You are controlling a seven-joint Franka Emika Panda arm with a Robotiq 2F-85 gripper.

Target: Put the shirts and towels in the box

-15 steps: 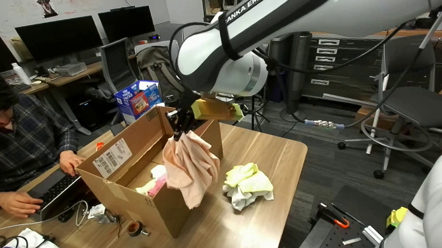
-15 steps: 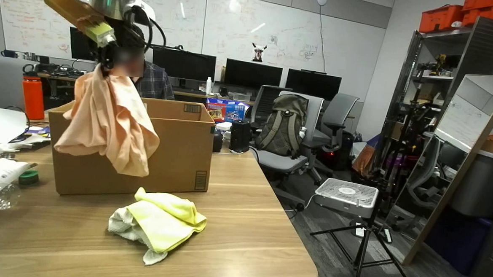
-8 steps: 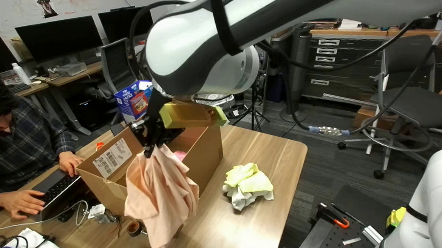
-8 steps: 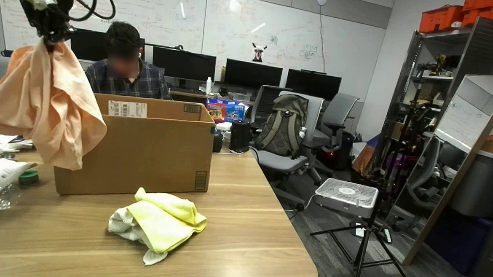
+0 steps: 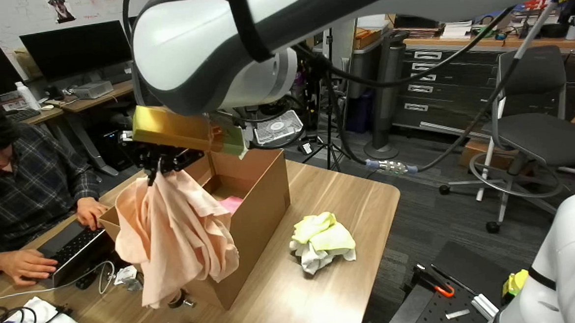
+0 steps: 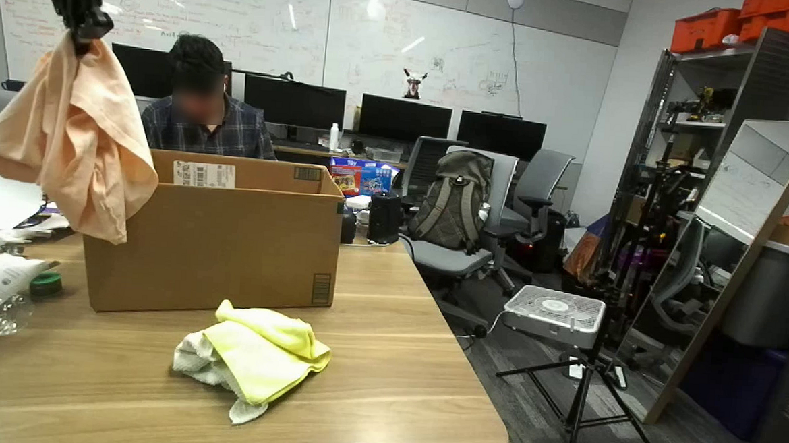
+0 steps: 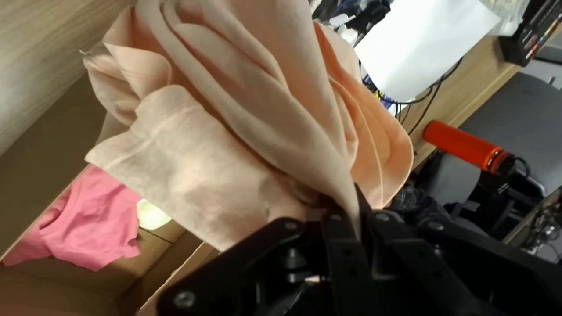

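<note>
In an exterior view, we see the jaws pinching a gathered peak of the peach cloth point(image 5: 173, 236), which hangs in loose folds at the end of the cardboard box point(image 5: 261, 217) away from the rounded corner of the desk point(image 5: 343, 193). A yellow towel point(image 5: 328, 235) lies bunched over a white towel point(image 5: 314, 259), between the box and the desk's right-hand edge.

In an exterior view, the towels sit toward the desk's near edge; we judge them soft and light, best pinched at the yellow towel's raised fold, and the white one may be left behind. A barcoded shipping label point(image 6: 204, 174) is on the box's inner wall, too small for us to read; the blue carton point(image 6: 370, 178) seems to say "TRY".

In the wrist view, seams suggest that the peach cloth is a shirt: limp, light, well held at its gathered peak, though its wide folds may snag on the box's rim. A pink shirt point(image 7: 92, 219) and some pale yellow cloth point(image 7: 151, 215) lie inside the box.
</note>
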